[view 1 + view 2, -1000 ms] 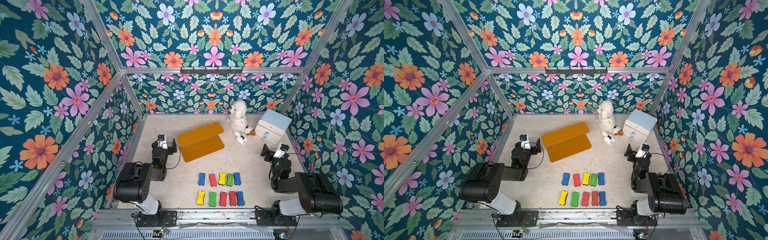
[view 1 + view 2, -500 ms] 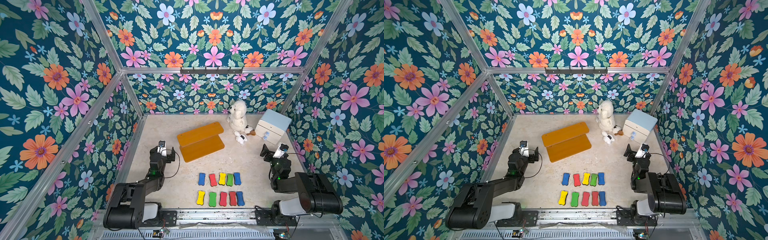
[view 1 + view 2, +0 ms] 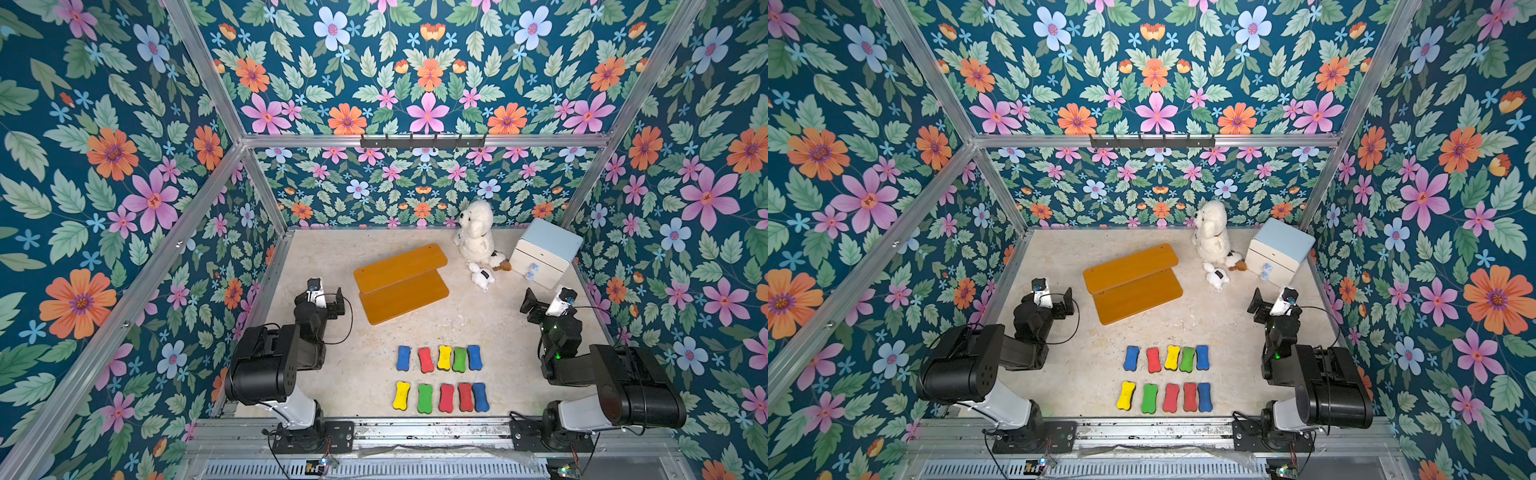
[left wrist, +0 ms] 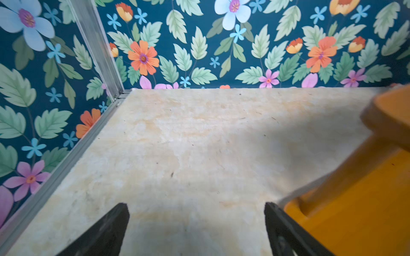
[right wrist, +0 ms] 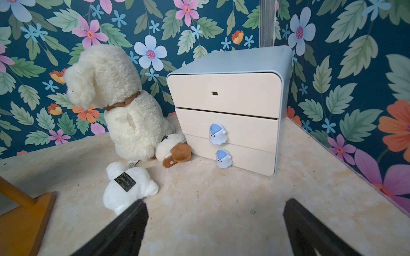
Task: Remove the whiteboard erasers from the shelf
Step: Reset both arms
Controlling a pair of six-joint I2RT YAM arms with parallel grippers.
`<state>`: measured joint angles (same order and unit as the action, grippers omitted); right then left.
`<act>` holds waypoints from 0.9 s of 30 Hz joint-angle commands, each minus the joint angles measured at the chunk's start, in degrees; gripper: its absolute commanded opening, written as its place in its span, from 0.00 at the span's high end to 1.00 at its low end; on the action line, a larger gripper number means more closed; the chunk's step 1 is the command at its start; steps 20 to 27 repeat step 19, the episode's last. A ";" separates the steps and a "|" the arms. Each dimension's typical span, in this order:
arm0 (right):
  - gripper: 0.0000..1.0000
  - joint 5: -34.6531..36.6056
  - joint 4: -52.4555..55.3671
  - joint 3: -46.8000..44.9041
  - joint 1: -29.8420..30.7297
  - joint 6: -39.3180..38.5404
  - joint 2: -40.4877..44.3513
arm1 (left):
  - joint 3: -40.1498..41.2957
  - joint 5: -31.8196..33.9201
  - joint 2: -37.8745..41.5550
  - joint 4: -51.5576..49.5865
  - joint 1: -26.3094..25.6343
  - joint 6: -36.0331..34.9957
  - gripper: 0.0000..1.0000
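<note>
Whiteboard erasers (image 3: 444, 357) (ten are counted) are laid out on the pale table (image 3: 332, 257) in two rows of five, near the front edge and between the two arm bases. In the farther row, blue, red, yellow, green and blue are seen from left to right in both top views; in the nearer row, yellow, green, red, red and blue. Each is set coloured side up, with its long axis running roughly front to back, and neighbours are kept close together.

The shelf (image 3: 401, 282) is placed farther back, well apart from both rows and turned at a slant. Its higher tier is toward the back wall and its lower tier toward the erasers.

The left gripper (image 4: 196, 212) is held low near the shelf's left end. Its jaws are spread wide, only table surface is seen between them, and nothing is gripped. In the left wrist view a blurred corner of the shelf is seen close beside one jaw.

The right gripper (image 5: 215, 208) is likewise spread wide and empty, and is pointed toward the drawer box (image 5: 228, 99) in the back right corner. A white plush dog (image 5: 124, 106) is seated just beside that box — a small brown-and-white plush toy is lying against its lowest drawer. A small plush toy (image 5: 128, 186) is laid on the table in front of the dog.
</note>
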<state>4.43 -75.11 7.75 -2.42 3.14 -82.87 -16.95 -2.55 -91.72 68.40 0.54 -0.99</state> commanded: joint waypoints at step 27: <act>0.01 -1.15 -0.44 0.49 0.13 -0.24 -0.12 | -0.61 2.56 0.00 -1.08 -0.01 1.43 0.01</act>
